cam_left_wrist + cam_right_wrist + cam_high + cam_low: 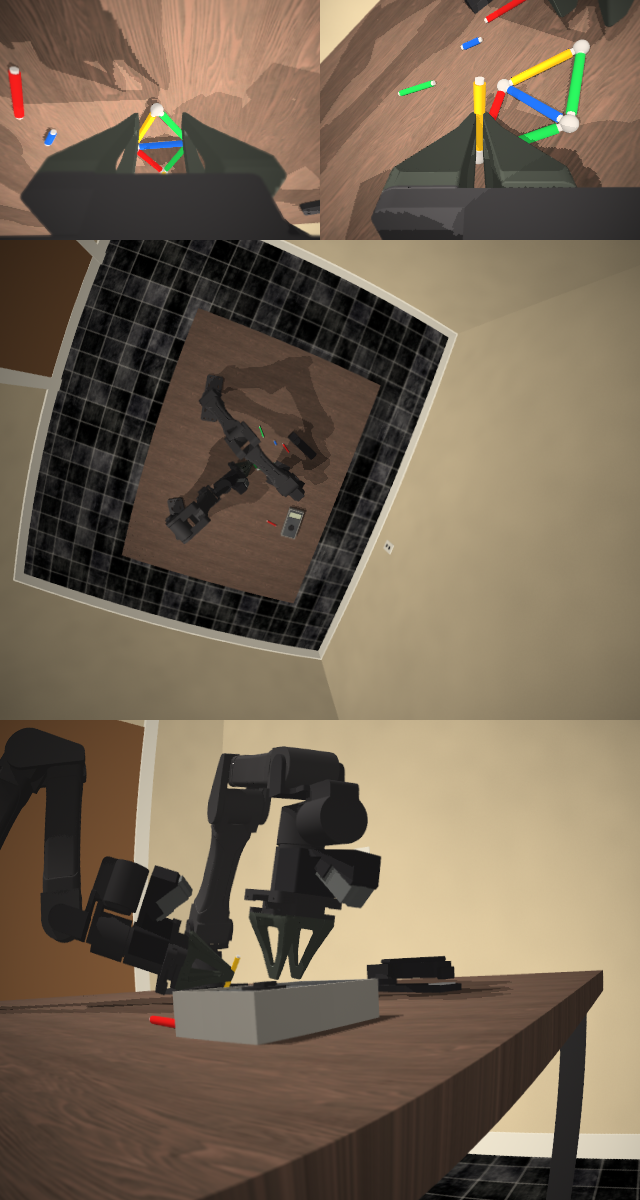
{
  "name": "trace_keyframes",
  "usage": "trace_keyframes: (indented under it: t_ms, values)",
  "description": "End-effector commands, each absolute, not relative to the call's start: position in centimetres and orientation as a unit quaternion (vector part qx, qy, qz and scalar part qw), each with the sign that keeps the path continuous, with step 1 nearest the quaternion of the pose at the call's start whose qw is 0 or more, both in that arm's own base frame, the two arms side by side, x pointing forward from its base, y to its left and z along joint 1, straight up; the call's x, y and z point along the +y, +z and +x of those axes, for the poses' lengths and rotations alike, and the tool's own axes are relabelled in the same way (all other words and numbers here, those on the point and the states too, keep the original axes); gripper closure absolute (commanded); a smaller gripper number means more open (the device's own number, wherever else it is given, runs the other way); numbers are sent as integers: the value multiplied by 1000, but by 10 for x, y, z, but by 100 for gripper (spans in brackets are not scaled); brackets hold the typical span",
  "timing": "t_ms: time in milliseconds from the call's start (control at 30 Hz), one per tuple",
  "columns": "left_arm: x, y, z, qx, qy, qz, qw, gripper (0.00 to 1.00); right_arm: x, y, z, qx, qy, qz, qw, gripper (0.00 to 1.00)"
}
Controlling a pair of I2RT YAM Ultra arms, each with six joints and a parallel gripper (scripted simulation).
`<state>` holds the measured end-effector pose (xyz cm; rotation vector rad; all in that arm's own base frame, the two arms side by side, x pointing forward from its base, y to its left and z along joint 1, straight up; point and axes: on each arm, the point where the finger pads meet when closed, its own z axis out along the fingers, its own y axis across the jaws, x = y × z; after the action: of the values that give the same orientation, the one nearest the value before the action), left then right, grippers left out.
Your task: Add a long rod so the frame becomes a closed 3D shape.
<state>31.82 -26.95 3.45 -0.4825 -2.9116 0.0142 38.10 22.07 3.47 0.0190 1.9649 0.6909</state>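
The frame lies on the table as two triangles sharing a blue rod (160, 145) (535, 104). A yellow rod (542, 66) and a green rod (576, 85) meet at a steel ball (157, 109) (581, 46). On the other side are a red rod (150, 161) and a second green rod (174, 159); their joint is hidden behind my right gripper in the right wrist view. My right gripper (231, 974) (479, 120) is shut on a separate yellow rod (236, 962) (479, 95), tilted upward. Whether it touches a ball is hidden. My left gripper (286, 976) (160, 119) is partly open and empty, pointing down above the frame.
Loose rods lie beside the frame: green (261, 431) (417, 88), short blue (275, 443) (50, 137) and red (285, 447) (16, 95). Another red rod (271, 523) (162, 1021) lies by the multimeter (292, 523) (317, 1011). A black object (302, 445) (413, 975) stands beyond. The arms are close together.
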Motion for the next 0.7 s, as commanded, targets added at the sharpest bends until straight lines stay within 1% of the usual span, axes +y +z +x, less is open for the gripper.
trace_keyframes:
  t_ms: [0,300,667]
  values:
    - [-261,45,310,-980,-12,-140,141,66,221,37,380,812,288,8,508,100]
    - [-266,37,320,-980,-13,-136,142,66,221,37,380,812,288,8,508,100]
    - [-265,26,309,-977,-23,-140,161,66,221,37,380,812,288,8,508,100]
